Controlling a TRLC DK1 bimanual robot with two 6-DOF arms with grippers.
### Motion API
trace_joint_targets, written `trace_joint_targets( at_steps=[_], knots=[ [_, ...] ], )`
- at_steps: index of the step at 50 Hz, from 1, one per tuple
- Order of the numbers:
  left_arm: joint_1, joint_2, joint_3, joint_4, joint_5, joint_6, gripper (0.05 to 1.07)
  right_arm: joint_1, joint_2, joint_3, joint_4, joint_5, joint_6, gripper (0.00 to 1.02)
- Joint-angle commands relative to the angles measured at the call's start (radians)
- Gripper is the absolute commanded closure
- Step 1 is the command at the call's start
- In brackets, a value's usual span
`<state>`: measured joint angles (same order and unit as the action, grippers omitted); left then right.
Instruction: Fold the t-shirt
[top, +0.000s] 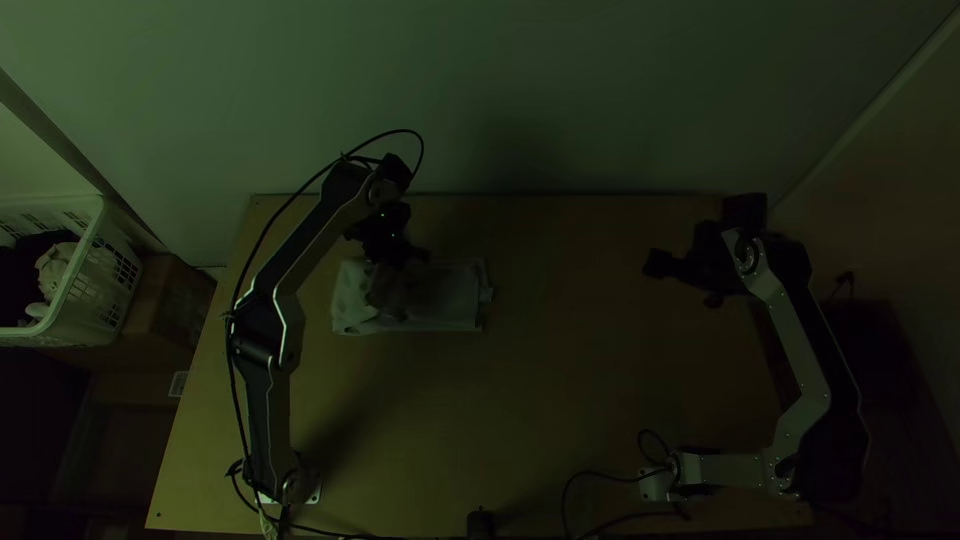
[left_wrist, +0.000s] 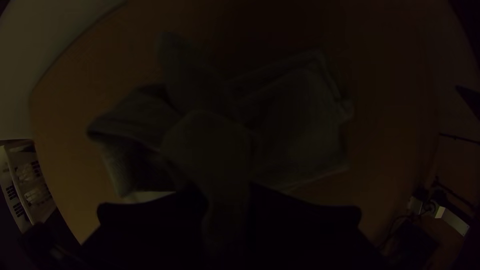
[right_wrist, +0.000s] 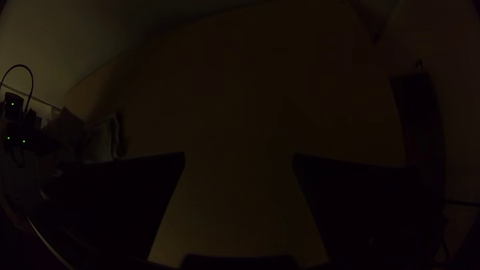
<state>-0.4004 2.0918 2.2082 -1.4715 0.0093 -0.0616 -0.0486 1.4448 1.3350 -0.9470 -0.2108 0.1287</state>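
While a white slatted basket (top: 88, 265) and a box (top: 172, 300) stand beside the table (top: 560, 400), we find the left gripper (top: 397, 262) over the t-shirt (top: 450, 300), jaws clamped on a raised, bunched part. The right gripper (top: 682, 282) hangs opposite, jaws apart. We log wood surface between shirt and right gripper; the wall (top: 560, 90) bounds the far edge. Cloth: pale, soft, folded roughly rectangular, left of centre.

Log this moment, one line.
left black end effector: holding bunched part of pale cloth t-shirt | right black end effector: open above light wooden table
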Motion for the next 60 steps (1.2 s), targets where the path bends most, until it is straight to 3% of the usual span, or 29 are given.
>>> trace_joint_targets(
  at_steps=[1, 8, 11, 17, 19, 20, 23, 24, 33, 47, 60],
  knots=[
    [-0.054, 0.057, 0.056, -0.015, -0.012, -0.066, 1.04, -0.01, -0.034, -0.039, 0.013, -0.009, -0.014, 0.03],
    [-0.117, 0.12, 0.058, 0.022, -0.037, -0.087, 1.04, -0.01, -0.043, -0.068, 0.025, -0.009, -0.014, 0.03],
    [-0.135, 0.149, 0.068, 0.043, -0.035, -0.095, 0.93, -0.01, -0.044, -0.079, 0.027, -0.01, -0.014, 0.03],
    [-0.175, 0.201, 0.108, 0.082, -0.035, -0.112, 0.91, 0.004, -0.054, -0.12, 0.039, -0.016, -0.012, 0.03],
    [-0.19, 0.206, 0.111, 0.131, -0.035, -0.121, 0.8, 0.015, -0.057, -0.143, 0.05, -0.016, -0.008, 0.03],
    [-0.198, 0.208, 0.111, 0.16, -0.034, -0.126, 0.69, 0.019, -0.061, -0.154, 0.056, -0.016, -0.006, 0.03],
    [-0.218, 0.211, 0.111, 0.249, -0.025, -0.136, 0.16, 0.038, -0.072, -0.189, 0.076, -0.016, 0.0, 0.03],
    [-0.224, 0.209, 0.111, 0.277, -0.019, -0.139, 0.07, 0.046, -0.075, -0.2, 0.08, -0.016, 0.002, 0.03],
    [-0.267, 0.162, 0.111, 0.447, -0.003, -0.162, 0.09, 0.09, -0.093, -0.258, 0.114, -0.016, 0.025, 0.03],
    [-0.304, 0.06, 0.11, 0.458, -0.003, -0.156, 0.09, 0.104, -0.092, -0.218, 0.119, -0.016, 0.026, 0.03],
    [-0.252, -0.067, 0.053, 0.453, -0.002, -0.124, 0.09, 0.118, -0.087, -0.126, 0.12, -0.015, 0.022, 0.03]
  ],
)
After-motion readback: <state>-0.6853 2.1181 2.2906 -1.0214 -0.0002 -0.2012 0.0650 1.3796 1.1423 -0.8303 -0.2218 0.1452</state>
